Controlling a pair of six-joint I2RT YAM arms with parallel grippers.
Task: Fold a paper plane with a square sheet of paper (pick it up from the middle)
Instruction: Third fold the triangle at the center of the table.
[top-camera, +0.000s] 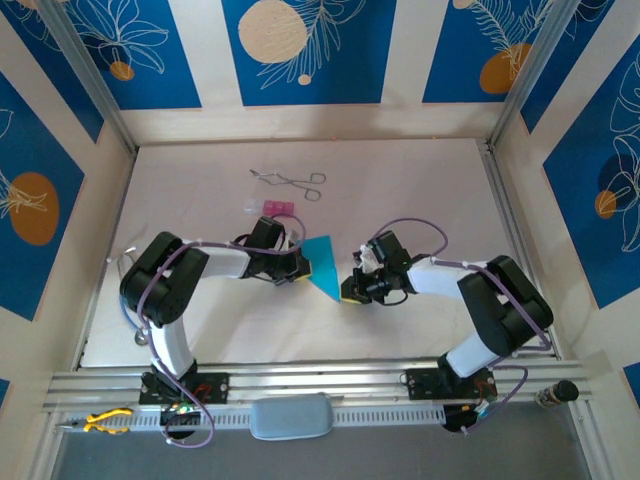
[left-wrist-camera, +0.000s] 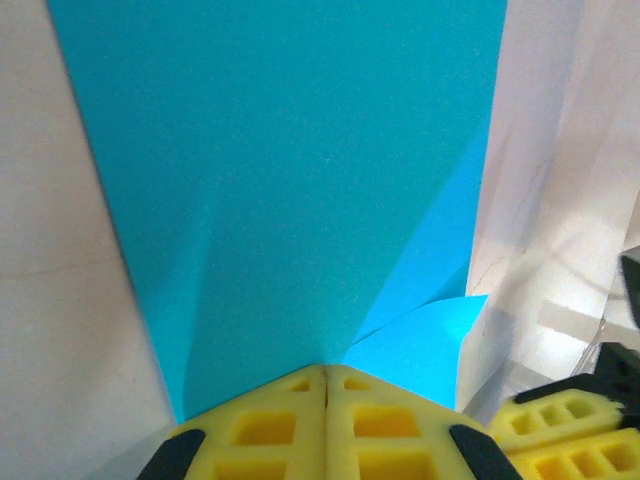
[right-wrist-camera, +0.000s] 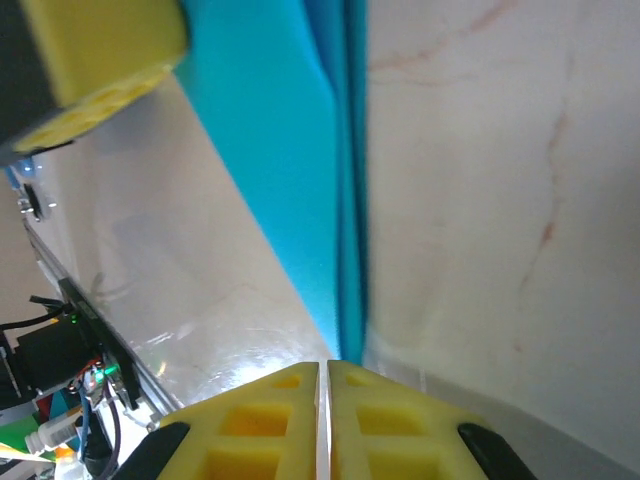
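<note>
Yellow finger pads (left-wrist-camera: 270, 425) of the left gripper (left-wrist-camera: 325, 375) are closest to the left wrist camera. They are clenched together with no gap, and their tips meet the lower edge of the paper plane (left-wrist-camera: 300, 180). I cannot tell whether they pinch the paper or only press on it. The right gripper (right-wrist-camera: 323, 368) is slightly open. In its wrist view the layered edge of the cyan paper runs straight into the seam between its fingers, so I judge that it is about to grasp the paper there.

From above, the paper plane is a pointed wedge near the middle of the table (top-camera: 420, 200), a little toward the near edge and between the two grippers.

The step in hand seems to be making or sharpening a fold. To do it well, I think one gripper should keep the paper fixed while the other works along the crease. The layers must stay aligned, and the two arms should not pull apart, because such thin paper can tear or slip.

The table is white, smooth and a little glossy. Metal forceps (top-camera: 290, 182) lie toward its far edge, and a small pink block (top-camera: 276, 208) sits between them and the plane. Blue patterned wall panels (top-camera: 300, 50) surround the table. An aluminium rail (top-camera: 300, 383) runs along the near edge.
</note>
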